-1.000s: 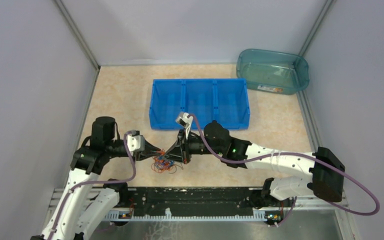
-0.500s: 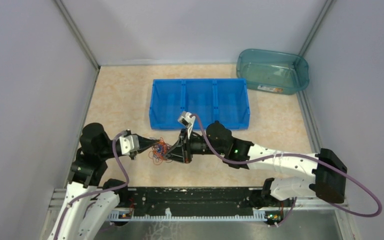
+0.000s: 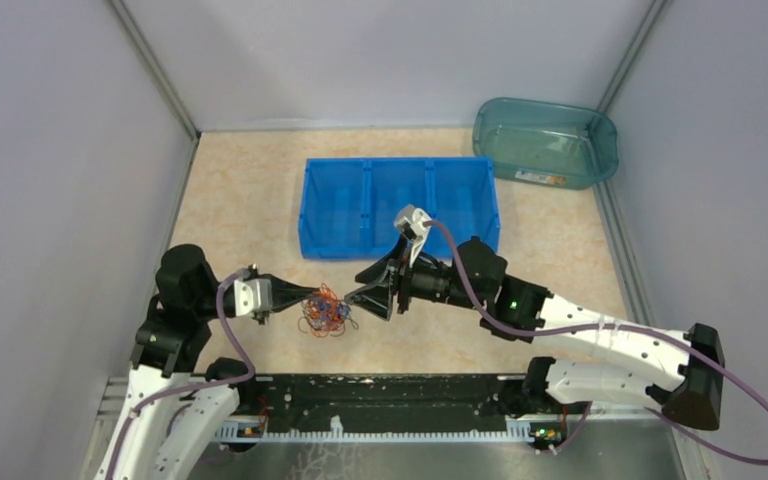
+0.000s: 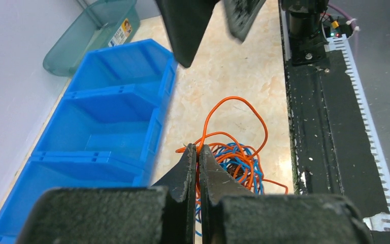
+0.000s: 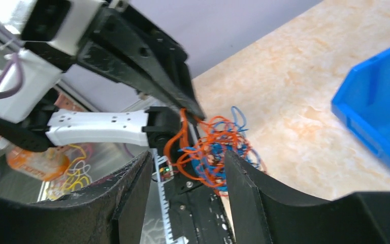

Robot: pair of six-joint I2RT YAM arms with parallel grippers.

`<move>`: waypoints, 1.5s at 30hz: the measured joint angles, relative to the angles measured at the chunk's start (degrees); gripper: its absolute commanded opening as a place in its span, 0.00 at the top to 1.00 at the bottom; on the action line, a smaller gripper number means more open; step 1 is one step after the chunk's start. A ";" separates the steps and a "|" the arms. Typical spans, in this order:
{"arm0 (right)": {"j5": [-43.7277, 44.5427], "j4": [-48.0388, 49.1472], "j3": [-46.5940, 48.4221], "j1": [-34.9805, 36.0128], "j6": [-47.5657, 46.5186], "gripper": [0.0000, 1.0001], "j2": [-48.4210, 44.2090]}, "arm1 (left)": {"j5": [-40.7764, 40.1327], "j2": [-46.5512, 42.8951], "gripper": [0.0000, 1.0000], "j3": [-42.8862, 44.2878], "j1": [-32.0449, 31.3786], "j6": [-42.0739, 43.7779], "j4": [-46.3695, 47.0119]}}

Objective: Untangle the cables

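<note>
Workbench viewed from the robot's side, near to far. Nearest, a black rail (image 3: pixel 390 395) runs along the edge of the table (image 3: pixel 250 190) between the two arm bases. Just beyond it, left of centre, the cables (image 3: pixel 325 312) form one small knot of orange-red and blue wire, with a few orange loops hanging clear of the surface; black strands, if any, cannot be made out. The left gripper (image 4: pixel 198 154) reaches in from the left, jaws pinched together on an orange strand at the knot's left side, and the bundle appears to hang from that pinch. The right gripper (image 3: pixel 358 298) faces it from the right, jaws parted and holding nothing, its tips just beside the knot and, as far as the views show, not touching it. Farther back, a blue bin (image 3: pixel 397 162) of three compartments lies across the middle of the table. At the far right corner stands a teal tub (image 3: pixel 545 172).

Step in hand, by judgement: one side of the knot is anchored and the second gripper is poised for a bite; no colour is yet separated. The next move calls for the right jaws to close on a single outlying loop, preferably blue, then a slow pull away from the left hold, so that the knot loosens rather than tightens
</note>
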 measured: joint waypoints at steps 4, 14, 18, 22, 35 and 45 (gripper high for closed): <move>2.40 -0.31 0.00 -1.11 -1.03 0.45 1.81 | 1.88 0.35 0.96 1.92 0.00 -0.63 -0.44; -1.68 5.79 0.00 -1.31 -0.22 0.25 8.24 | 4.33 1.18 0.96 4.55 0.00 -4.11 -0.59; -2.03 8.70 0.39 -0.66 -0.31 0.24 9.66 | 4.63 1.53 0.96 4.59 0.00 -4.85 -0.72; -0.98 8.94 1.64 0.96 -0.85 0.21 12.70 | 4.85 2.21 0.96 4.92 0.00 -6.56 -0.42; 13.77 13.18 1.86 4.11 -3.10 0.23 15.15 | 5.46 2.95 0.96 6.03 0.09 -20.81 9.60; 25.86 20.83 -4.59 4.70 -2.56 0.27 15.52 | 7.23 3.34 0.96 6.40 0.07 -35.15 19.06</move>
